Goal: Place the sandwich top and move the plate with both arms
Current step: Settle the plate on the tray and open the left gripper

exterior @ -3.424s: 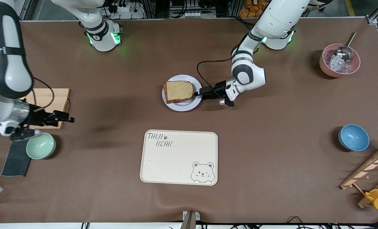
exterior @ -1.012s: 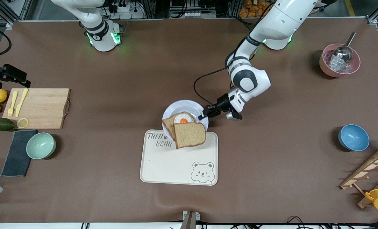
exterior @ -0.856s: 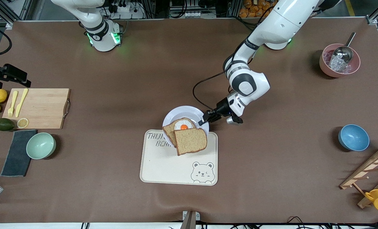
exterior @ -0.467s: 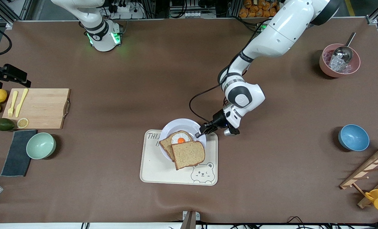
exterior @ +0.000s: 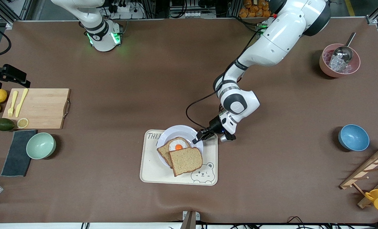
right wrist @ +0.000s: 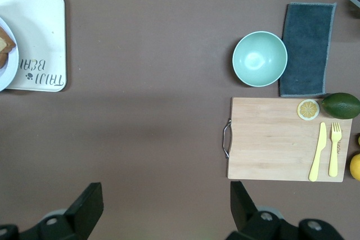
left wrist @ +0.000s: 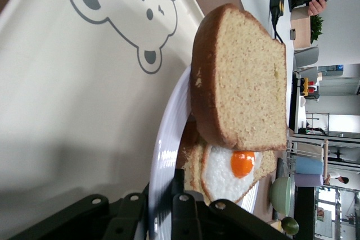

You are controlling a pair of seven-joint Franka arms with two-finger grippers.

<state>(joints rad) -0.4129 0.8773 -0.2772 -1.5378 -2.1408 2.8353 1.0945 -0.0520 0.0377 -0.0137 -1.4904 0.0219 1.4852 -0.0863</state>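
Gripping the plate [exterior: 176, 131] rim over the tray [exterior: 150, 173], left gripper [exterior: 199, 137] clamped; top [exterior: 186, 161] overhangs egg slice [exterior: 176, 147], may slide off if tilted. Right gripper [right wrist: 163, 209] waits wide open, empty, above the table's right-arm end.

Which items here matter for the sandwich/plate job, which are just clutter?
In play: sandwich top, egg slice, plate, tray, left gripper shut on plate, right gripper open, waiting.

Clutter: cutting board, green bowl, blue bowl, pink bowl, cloth.

Left gripper [exterior: 199, 138] blocks plate [exterior: 176, 131] rim; tray [exterior: 153, 173] surroundings open.
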